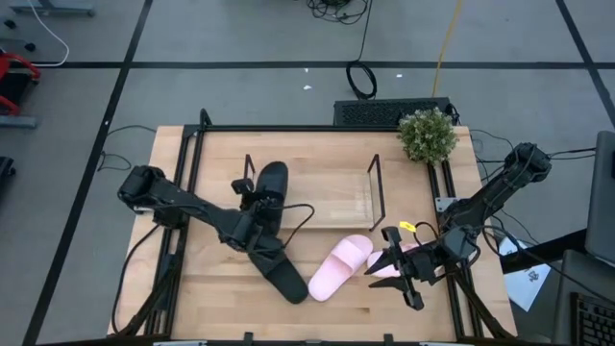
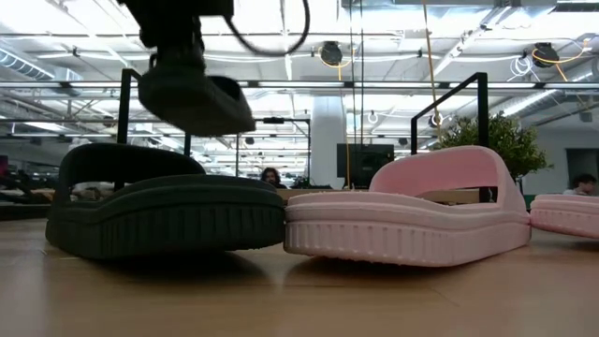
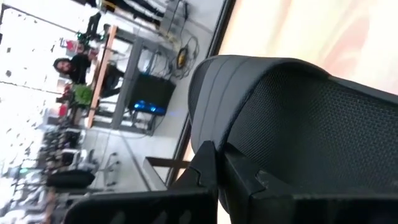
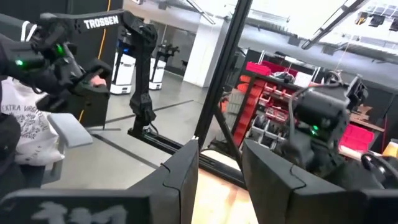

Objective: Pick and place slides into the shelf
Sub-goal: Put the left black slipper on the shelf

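The left gripper is clamped on a black slide, holding it raised over the shelf's left end. Just below and beside it, a second black slide lies on the table, its heel touching a pink slide. The right gripper stands with fingers parted, holding nothing, just beside the other pink slide.
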{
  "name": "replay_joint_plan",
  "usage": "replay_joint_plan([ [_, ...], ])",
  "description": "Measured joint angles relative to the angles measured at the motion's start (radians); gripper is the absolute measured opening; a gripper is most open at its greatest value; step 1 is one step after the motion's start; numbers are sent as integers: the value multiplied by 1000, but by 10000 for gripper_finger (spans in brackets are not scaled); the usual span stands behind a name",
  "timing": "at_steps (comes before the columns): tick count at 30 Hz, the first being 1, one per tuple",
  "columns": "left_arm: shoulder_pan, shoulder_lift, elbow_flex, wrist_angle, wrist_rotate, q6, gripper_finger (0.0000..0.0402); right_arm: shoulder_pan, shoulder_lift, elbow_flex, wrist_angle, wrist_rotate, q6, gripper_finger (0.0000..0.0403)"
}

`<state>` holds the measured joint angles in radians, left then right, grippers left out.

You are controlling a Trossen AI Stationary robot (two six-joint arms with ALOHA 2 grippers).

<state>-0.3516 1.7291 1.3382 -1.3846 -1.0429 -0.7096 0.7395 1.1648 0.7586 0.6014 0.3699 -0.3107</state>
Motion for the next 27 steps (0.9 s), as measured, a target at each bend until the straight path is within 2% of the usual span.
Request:
replay_joint_plan([
  [5,50,2,-45,22,-3,6,0,0,0,0,0,0,0,116],
  [13,107,2,-97,148,4,139,0,0,0,0,0,0,-12,116],
  [27,143,2,-169,225,39,159,0,0,0,0,0,0,-16,116],
])
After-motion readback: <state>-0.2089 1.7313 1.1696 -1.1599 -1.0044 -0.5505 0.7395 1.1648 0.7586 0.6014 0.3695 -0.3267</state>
